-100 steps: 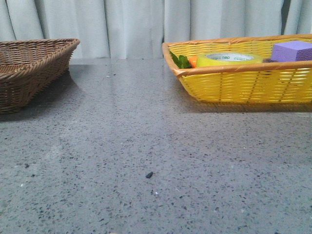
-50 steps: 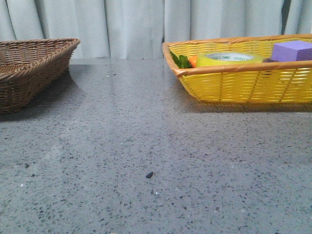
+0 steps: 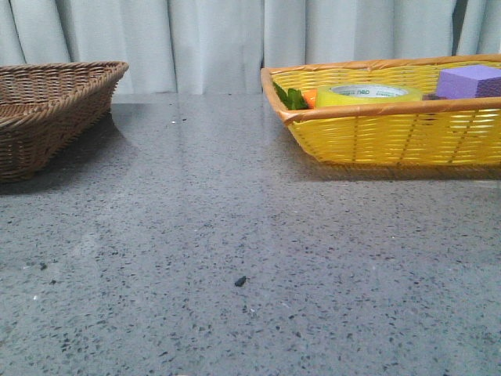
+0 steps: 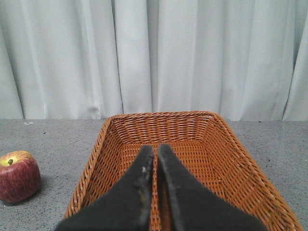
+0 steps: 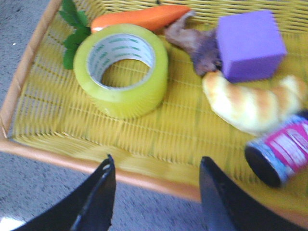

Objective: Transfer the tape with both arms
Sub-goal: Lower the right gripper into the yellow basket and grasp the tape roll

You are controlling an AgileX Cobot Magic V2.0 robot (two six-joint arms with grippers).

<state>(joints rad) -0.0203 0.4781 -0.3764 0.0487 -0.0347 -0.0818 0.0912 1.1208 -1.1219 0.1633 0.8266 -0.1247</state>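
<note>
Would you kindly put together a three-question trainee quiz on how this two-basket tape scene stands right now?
1. True or false: the tape lies in the yellow basket.
2. What sits directly beside the tape?
A. the carrot
B. the can
C. the apple
3. Fill in: the right end effector is ____, while the left end effector, over the brown basket, is shut.

Key
1. True. It rests flat, core facing up.
2. A. The can is at the basket's other end, and the apple is on the table outside the brown basket.
3. Open, with nothing between its fingers.
</note>
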